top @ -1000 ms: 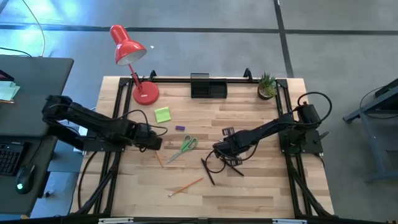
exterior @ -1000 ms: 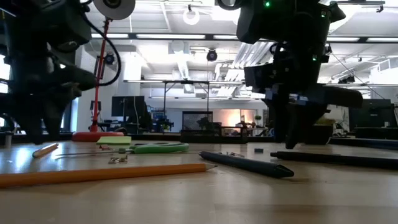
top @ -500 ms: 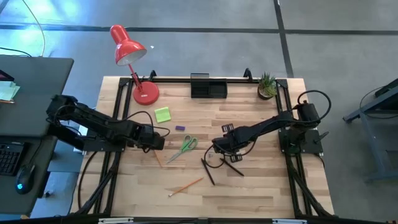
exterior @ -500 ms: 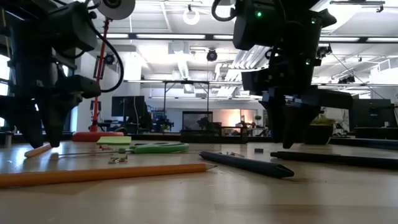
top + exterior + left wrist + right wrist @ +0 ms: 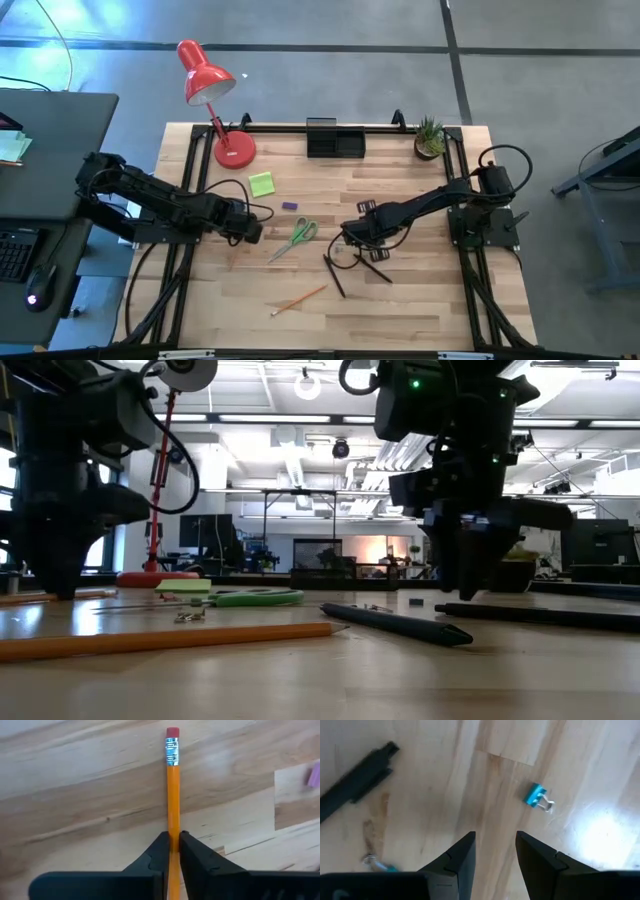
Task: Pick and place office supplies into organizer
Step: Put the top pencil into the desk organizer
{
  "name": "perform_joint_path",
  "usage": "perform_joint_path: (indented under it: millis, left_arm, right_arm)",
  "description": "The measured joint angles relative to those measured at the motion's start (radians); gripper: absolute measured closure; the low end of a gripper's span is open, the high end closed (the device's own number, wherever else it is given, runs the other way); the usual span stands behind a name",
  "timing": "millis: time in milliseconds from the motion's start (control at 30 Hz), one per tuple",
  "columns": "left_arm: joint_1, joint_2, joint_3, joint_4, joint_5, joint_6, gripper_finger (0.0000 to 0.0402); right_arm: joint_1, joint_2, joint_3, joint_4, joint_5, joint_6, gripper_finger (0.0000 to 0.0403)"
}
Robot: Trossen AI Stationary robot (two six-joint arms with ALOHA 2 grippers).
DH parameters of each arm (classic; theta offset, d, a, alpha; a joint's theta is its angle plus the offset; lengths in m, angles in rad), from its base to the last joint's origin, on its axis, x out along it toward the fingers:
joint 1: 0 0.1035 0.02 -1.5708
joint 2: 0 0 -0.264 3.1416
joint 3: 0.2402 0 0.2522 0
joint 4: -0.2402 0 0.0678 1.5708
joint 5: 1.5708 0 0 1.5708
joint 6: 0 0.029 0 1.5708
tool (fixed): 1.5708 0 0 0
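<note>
My left gripper points down at the table's left middle, shut on an orange pencil with a red eraser. A second pencil lies near the front. Green-handled scissors, a lime sticky-note pad and a purple block lie flat on the wood. My right gripper hovers open over bare wood at the table's middle, by a blue binder clip and dark pens. The black organizer stands at the far edge. My left gripper pinches the pencil's shaft between its two fingers, well down from the eraser end. The fingers come from above, pointing down, and lie across the pencil. The pencil lies level at the table top; lifted or resting, I cannot tell.
A red desk lamp stands at the far left and a small potted plant at the far right corner. Black rails run along the table's edges. Bare wood lies between the scissors and the organizer.
My left gripper has shut and taken hold of the pencil that lay between its open fingers. The pencil has turned about on the table as the fingers closed: in the low view it now shows lengthwise, where before its shaft showed foreshortened.
</note>
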Motion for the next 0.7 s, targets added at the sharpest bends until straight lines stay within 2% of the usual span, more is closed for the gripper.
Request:
perform_joint_path:
  millis: [133, 367, 533, 700]
  left_arm:
    - [-0.003, -0.002, 0.021, 0.005, -0.020, 0.075, 0.0395]
    - [-0.003, 0.000, 0.115, 0.023, -0.126, 0.263, 0.0398]
    - [-0.015, -0.001, 0.174, 0.148, -0.279, 0.488, 0.0399]
    - [0.002, -0.002, 0.217, 0.389, -0.432, 0.811, 0.0400]
  right_arm:
    - [0.000, 0.000, 0.000, -0.041, -0.005, 0.032, 0.0269]
    - [0.001, -0.003, 0.000, -0.167, 0.013, 0.180, 0.0269]
    - [0.012, -0.012, -0.003, -0.196, 0.139, 0.378, 0.0269]
    - [0.065, -0.071, -0.003, -0.163, 0.294, 0.499, 0.0269]
